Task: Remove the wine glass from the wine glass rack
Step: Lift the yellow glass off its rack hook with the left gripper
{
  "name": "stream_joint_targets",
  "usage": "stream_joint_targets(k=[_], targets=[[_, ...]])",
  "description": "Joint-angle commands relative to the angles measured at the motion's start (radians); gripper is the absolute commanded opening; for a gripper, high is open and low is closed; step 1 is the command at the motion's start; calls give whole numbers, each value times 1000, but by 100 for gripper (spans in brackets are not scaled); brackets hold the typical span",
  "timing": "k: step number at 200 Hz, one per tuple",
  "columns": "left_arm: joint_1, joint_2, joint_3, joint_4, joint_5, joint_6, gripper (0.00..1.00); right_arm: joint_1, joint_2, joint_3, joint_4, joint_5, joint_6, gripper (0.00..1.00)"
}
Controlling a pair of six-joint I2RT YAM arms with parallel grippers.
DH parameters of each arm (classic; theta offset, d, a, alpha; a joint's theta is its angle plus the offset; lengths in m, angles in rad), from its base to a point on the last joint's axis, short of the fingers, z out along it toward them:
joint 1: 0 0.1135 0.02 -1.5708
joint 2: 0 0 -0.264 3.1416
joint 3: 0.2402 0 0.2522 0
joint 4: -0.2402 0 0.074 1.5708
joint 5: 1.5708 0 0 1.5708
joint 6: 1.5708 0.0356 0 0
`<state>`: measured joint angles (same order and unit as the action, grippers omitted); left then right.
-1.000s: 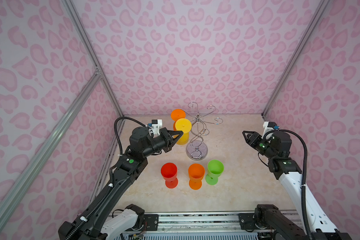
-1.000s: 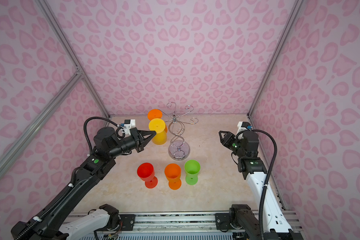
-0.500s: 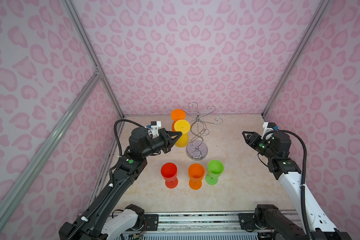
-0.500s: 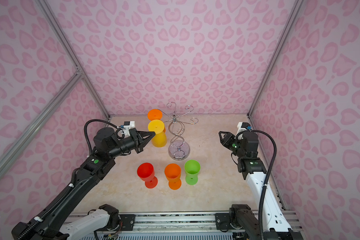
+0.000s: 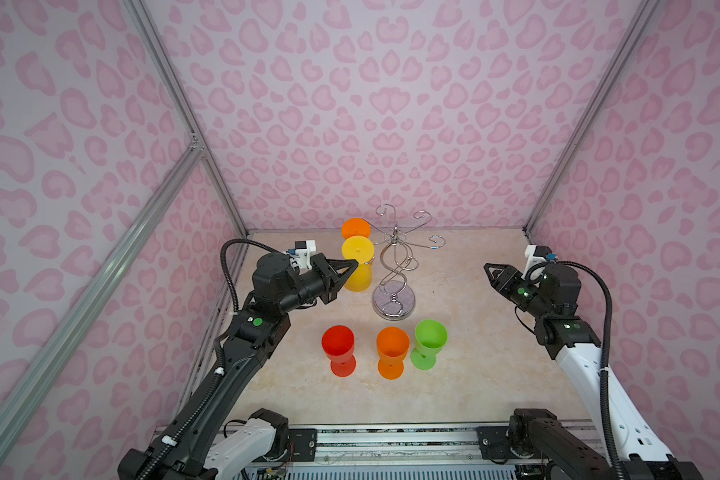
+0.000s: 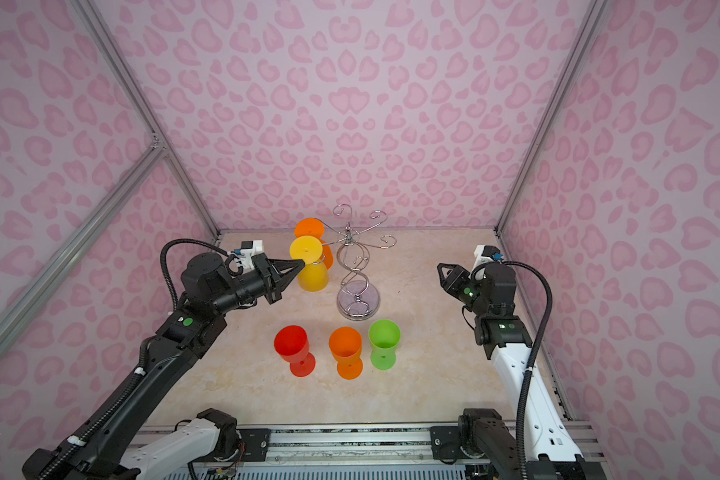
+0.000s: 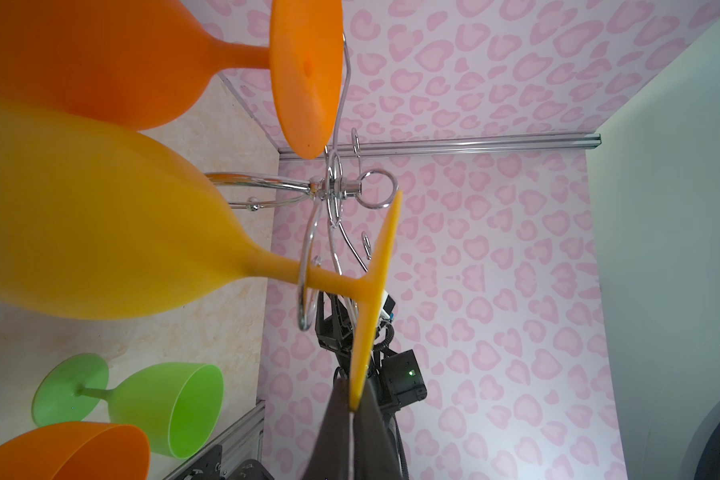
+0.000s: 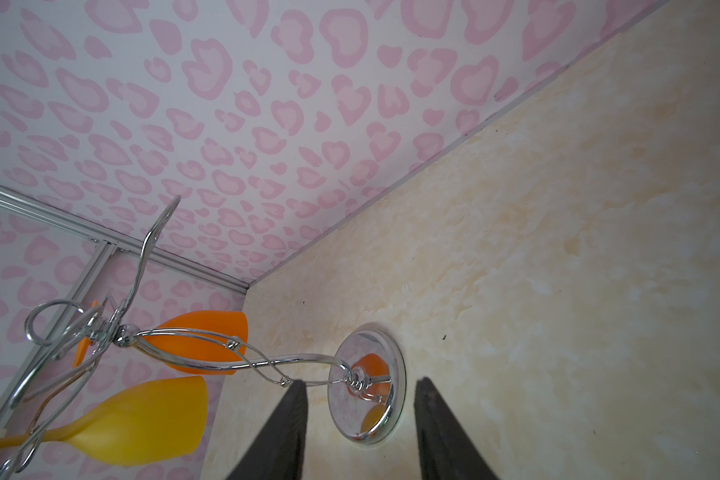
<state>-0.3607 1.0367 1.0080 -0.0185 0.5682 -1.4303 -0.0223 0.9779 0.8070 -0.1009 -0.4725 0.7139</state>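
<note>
Wine glass (image 5: 360, 279) is yellow, matte, hanging upside down.

This is a robotics lab test cell. 3 wall panels (image 5: 391, 104) papered in a pink heart-and-blotch print close in a small booth, framed by bare aluminium profiles (image 5: 165, 75). 2 robot arms, the left arm (image 5: 233, 365) and the right arm (image 5: 591, 365), rise from a metal rail (image 5: 391, 436) along the front edge, with a black corrugated cable (image 5: 605, 316) looping to a wrist. The beige marbled surface (image 5: 474, 374) carries staged props: a chrome wine glass rack (image 5: 393, 299) with a yellow wine glass (image 5: 360, 280) and an orange wine glass (image 5: 355, 228) hung upside down. A red goblet (image 5: 338, 345), an orange goblet (image 5: 391, 347) and a green goblet (image 5: 430, 338), all bright plastic, stand in a row.
</note>
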Motion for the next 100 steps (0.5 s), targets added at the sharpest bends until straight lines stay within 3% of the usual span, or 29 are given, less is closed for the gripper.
stream_joint_targets(k=[1, 100], targets=[[2, 20, 22, 17, 8, 18, 3, -3, -1, -6, 19, -5, -10, 43], [-7, 78, 61, 29, 25, 21, 3, -16, -5, -8, 19, -14, -7, 43]])
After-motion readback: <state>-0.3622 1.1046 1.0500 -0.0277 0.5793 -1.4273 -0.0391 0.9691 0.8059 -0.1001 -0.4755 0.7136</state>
